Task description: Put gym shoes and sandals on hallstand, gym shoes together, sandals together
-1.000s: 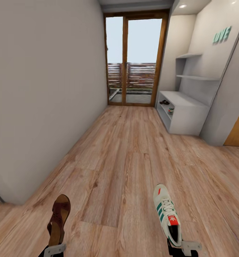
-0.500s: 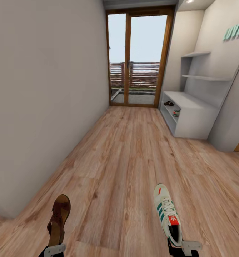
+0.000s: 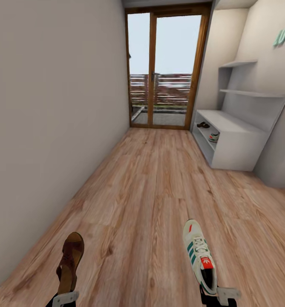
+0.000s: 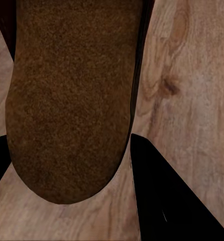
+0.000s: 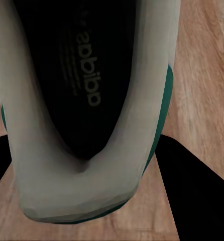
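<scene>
Brown leather and white canvas are carried low ahead of the robot: one sandal [image 3: 70, 261] is held by its heel in the left gripper [image 3: 64, 298], one gym shoe [image 3: 200, 256] by its heel in the right gripper [image 3: 221, 295]. The corridor floor [image 3: 155, 187] stretches to the hallstand [image 3: 240, 140] far ahead on the right, where another sandal [image 3: 203, 125] and gym shoe [image 3: 214, 137] are seen on its shelves. Each carried shoe should be set beside its mate, so a level hold is advised. Both grippers are cut off at the frame's edge.
</scene>
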